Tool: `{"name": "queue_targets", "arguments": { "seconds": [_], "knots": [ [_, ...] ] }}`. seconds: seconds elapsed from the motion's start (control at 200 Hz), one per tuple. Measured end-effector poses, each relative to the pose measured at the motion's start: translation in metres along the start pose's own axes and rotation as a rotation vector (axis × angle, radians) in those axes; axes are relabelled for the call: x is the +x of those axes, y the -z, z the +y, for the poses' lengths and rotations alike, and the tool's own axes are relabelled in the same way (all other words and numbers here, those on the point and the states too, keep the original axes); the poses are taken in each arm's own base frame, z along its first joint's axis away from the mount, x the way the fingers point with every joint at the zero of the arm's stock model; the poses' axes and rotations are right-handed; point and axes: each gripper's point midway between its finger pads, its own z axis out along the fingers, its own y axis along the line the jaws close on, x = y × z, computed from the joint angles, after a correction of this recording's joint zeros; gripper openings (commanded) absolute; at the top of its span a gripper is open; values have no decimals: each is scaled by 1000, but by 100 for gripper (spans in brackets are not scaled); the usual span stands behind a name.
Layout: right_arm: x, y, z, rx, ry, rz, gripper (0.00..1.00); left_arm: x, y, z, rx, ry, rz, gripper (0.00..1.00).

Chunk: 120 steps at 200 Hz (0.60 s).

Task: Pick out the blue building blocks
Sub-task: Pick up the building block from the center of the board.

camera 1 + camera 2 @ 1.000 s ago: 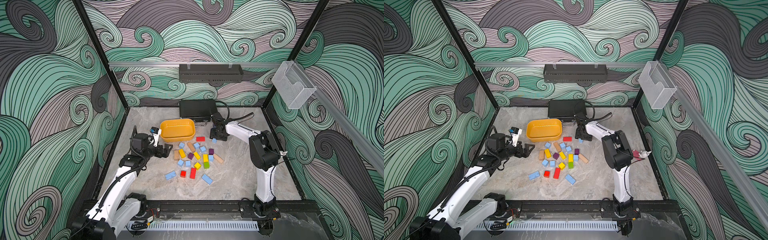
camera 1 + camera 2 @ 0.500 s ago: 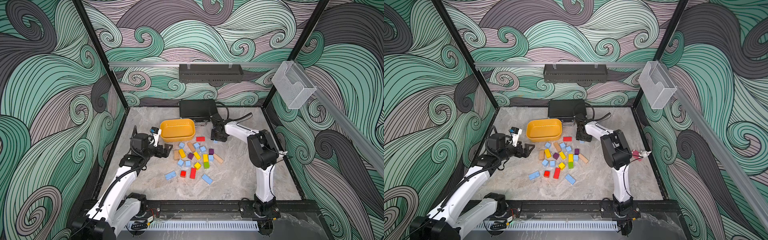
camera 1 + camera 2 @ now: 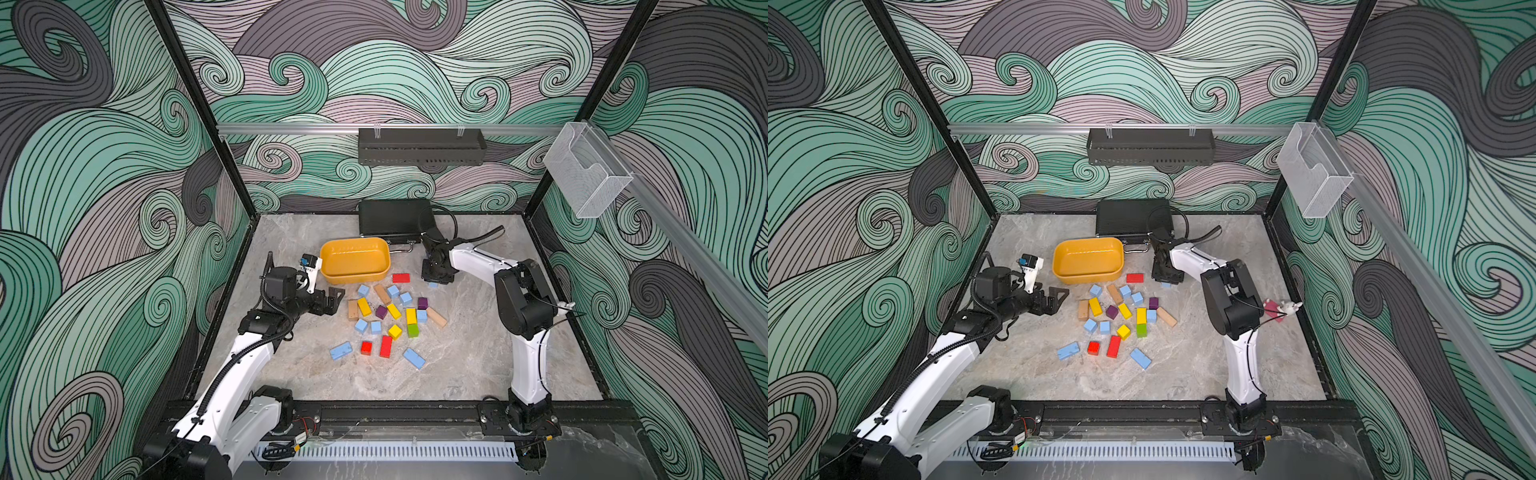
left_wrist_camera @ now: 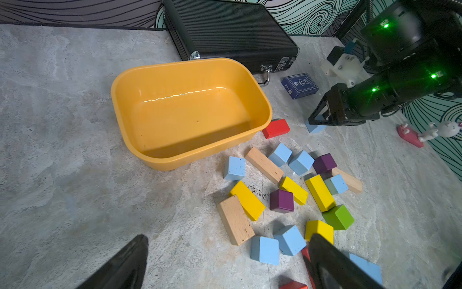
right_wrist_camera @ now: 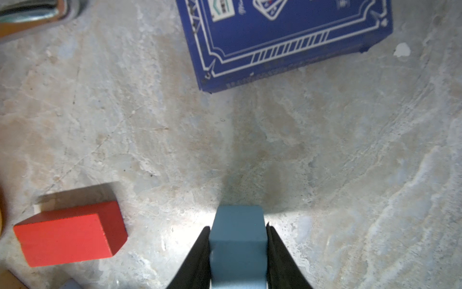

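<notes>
The right gripper has its jaws clamped on a blue block toward the counter's back edge, beside the red block — a square grip. Best to lift straight up, then clear the yellow tub rim — the left gripper hangs by the pile, jaws wide apart.

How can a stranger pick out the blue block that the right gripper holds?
Find the yellow tub at the back of the table, then the red brick beside it. Just past that brick, apart from the pile, is a light blue cube, the only block clamped in the right gripper.
</notes>
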Motion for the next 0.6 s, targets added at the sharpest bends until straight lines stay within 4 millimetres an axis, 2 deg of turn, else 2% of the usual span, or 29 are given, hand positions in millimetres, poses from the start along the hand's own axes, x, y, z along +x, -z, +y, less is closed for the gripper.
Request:
{"name": "queue_targets", "arguments": {
  "seconds": [0.18,0.345,0.39,0.6],
  "knots": [
    [4,2,0,-9,9,7,22,-1,4,1,-14,-2,-7,99],
    [10,12,-2,-25,31,12,5,-3,10,2,-31,0,-2,98],
    [10,18,-2,-37,36,5,0,-6,12,1,-36,-2,-7,99],
    [2,60,4,-114,74,-64,0,-26,29,-1,-56,-14,-51,99]
  ]
}}
